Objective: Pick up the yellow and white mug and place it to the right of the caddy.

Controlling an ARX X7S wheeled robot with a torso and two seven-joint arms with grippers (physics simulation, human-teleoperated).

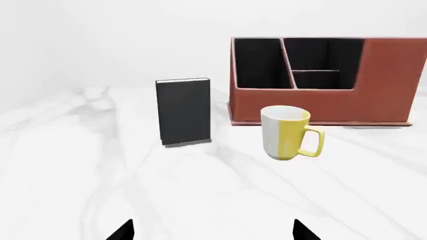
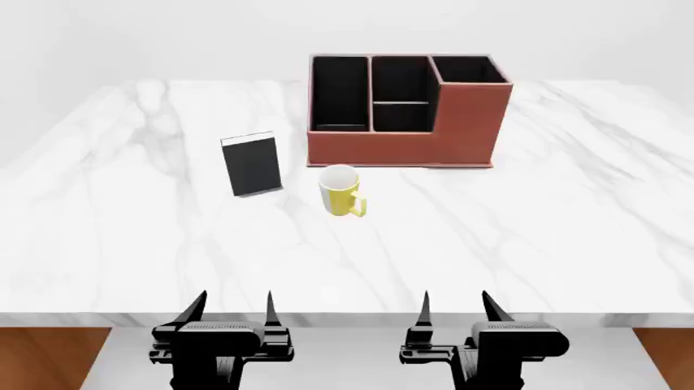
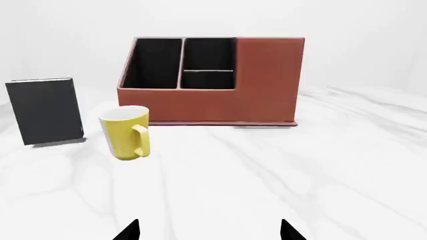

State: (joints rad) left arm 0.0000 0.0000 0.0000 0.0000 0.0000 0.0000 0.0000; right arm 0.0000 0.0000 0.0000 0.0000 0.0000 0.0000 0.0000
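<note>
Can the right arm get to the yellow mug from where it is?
Probably yes. The yellow mug stands alone on the table, in front of the caddy, with bare marble between it and the open right gripper.

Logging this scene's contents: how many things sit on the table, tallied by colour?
Yellow and white: 1, the mug
Reddish-brown: 1, the caddy
Black: 1, the small upright box
Total: 3

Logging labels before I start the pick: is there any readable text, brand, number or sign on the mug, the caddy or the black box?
None: the yellow and white mug, the reddish-brown rectangular caddy and the small upright black box all show plain, unmarked faces in all three views.
</note>
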